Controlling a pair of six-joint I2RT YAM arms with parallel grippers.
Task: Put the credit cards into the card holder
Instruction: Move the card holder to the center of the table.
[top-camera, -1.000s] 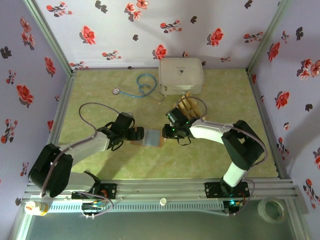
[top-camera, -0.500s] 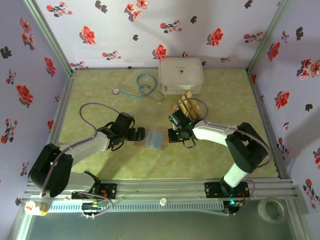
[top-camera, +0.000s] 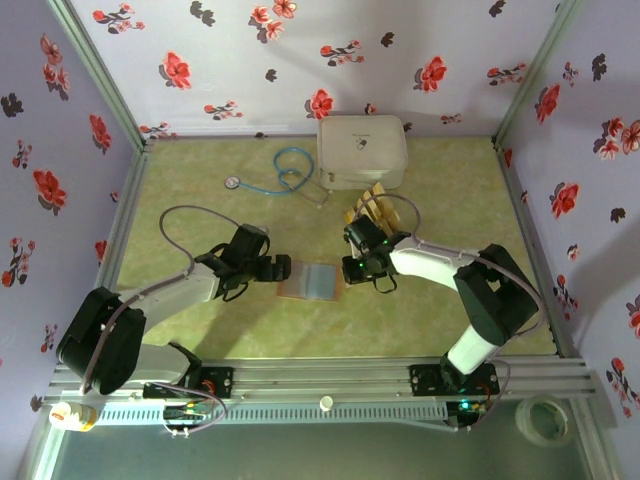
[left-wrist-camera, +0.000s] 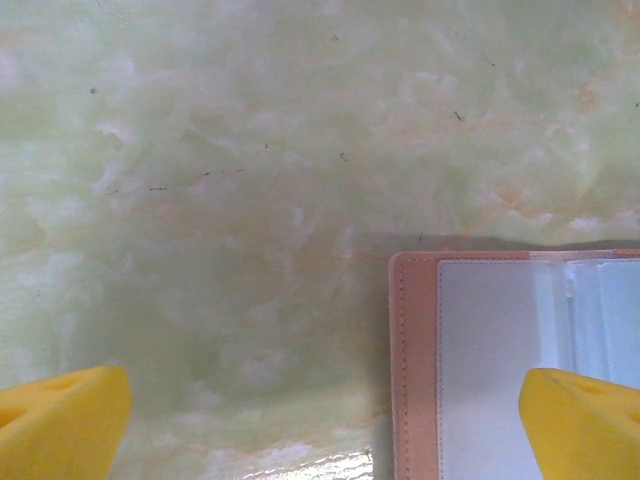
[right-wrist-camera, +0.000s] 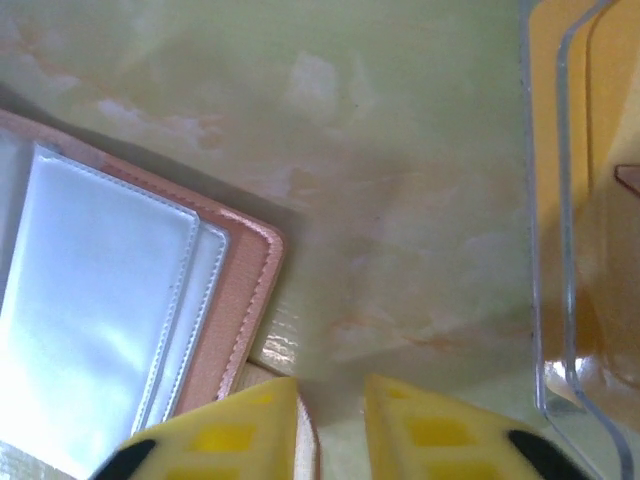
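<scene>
The card holder (top-camera: 310, 281) lies unfolded on the table, reddish-brown rim up and pale grey-blue sleeves showing (right-wrist-camera: 110, 320). My left gripper (top-camera: 277, 268) hovers at its left edge, jaws wide open (left-wrist-camera: 320, 430), one yellow fingertip (left-wrist-camera: 585, 425) over the holder's inside (left-wrist-camera: 500, 370). My right gripper (top-camera: 350, 272) sits at the holder's right edge, jaws parted a little (right-wrist-camera: 330, 400). A thin edge of the holder rests against its left finger (right-wrist-camera: 215, 435). The golden-yellow credit cards (top-camera: 372, 208) stand in a clear plastic stand (right-wrist-camera: 590, 200), just behind the right gripper.
A big white rounded case (top-camera: 362, 152) stands at the back behind the cards. A blue stethoscope (top-camera: 280, 172) lies to its left. Flowered walls close in the table on three sides. A tape roll (top-camera: 543, 420) lies outside at the near right.
The right gripper has drawn to the right and the card holder has shifted slightly right with it. Its jaws are a little less open. The left arm has stayed put.
</scene>
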